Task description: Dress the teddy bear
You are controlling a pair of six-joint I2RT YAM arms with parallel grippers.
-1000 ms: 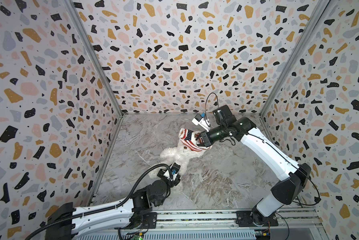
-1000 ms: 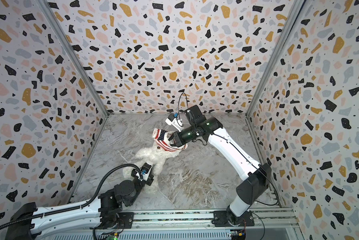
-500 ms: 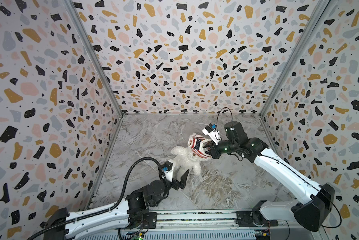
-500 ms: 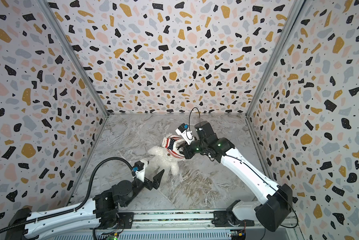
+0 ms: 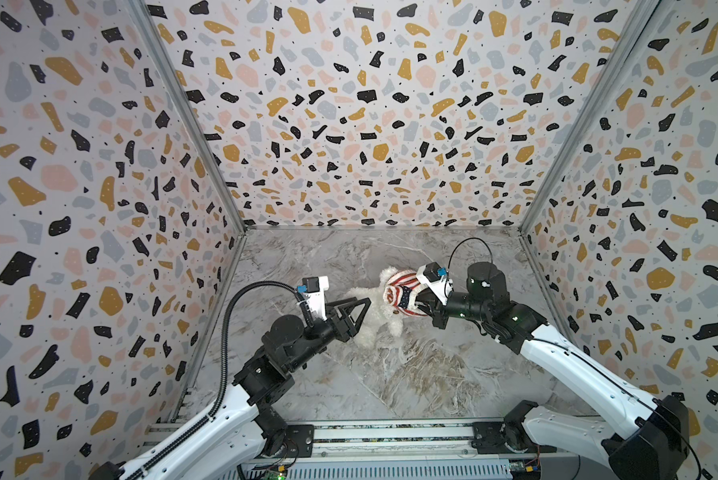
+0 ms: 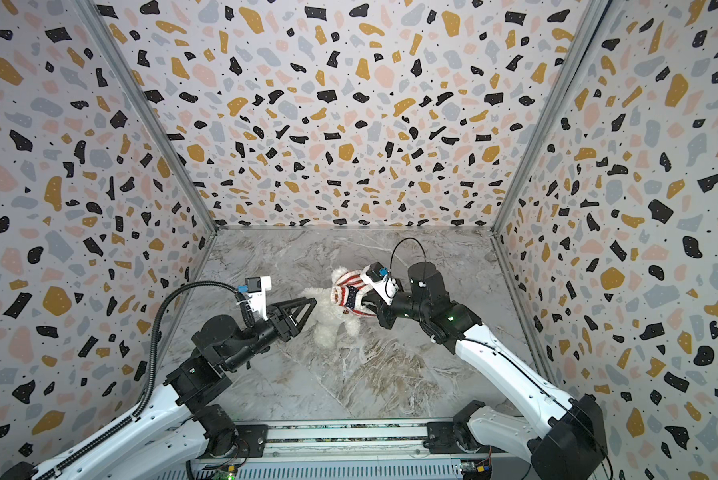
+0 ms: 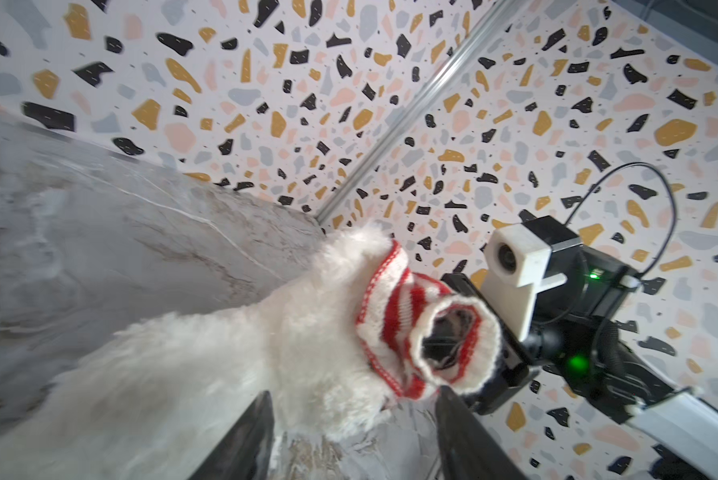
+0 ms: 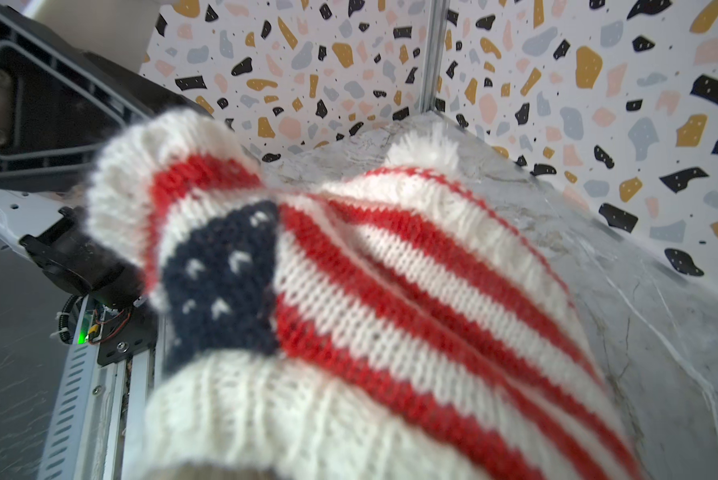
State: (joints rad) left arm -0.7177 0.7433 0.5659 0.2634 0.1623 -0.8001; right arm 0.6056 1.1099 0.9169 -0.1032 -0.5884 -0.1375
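The teddy bear is held up by the head above the marble floor, its head inside the red-and-white striped sweater. My right gripper is shut on the sweater's hem at the bear's head; its fingers are buried in the knit, which fills the right wrist view. My left gripper is open at the bear's body. In the left wrist view its fingers stand either side of white fur without touching it, below the sweater's opening.
Terrazzo-patterned walls close in the floor on three sides. A metal rail runs along the front edge, with both arm bases on it. Bare marble lies in front of the bear.
The right gripper has drawn the sweater and the bear's head a little rightward and nearer. The left gripper let go of the bear, opened wide, then narrowed and rose toward its body.
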